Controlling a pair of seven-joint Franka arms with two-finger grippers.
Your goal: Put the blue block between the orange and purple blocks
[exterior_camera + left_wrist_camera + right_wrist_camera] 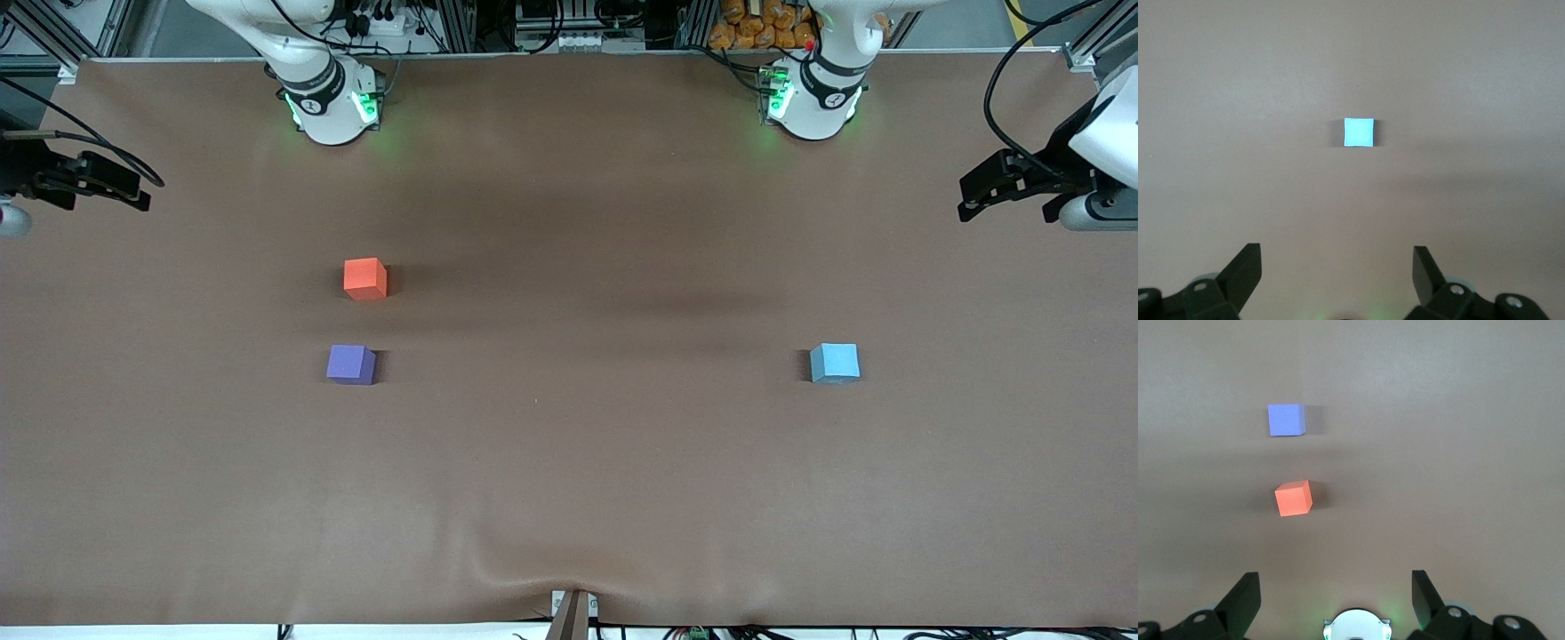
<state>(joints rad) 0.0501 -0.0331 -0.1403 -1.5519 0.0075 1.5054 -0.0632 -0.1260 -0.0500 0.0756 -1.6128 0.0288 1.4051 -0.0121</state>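
Toward the left arm's end of the table the blue block (834, 363) is lying, probably light and stiff, and I am holding my left gripper (1337, 267) wide, aiming at its flat sides.

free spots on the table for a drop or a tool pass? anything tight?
Widest bare stretch: between the purple block and the blue block. Also bare: the whole strip nearer the front camera than those two. Tightest: the narrow gap between the orange block and purple. Left tool and right tool wait open at the table's ends.
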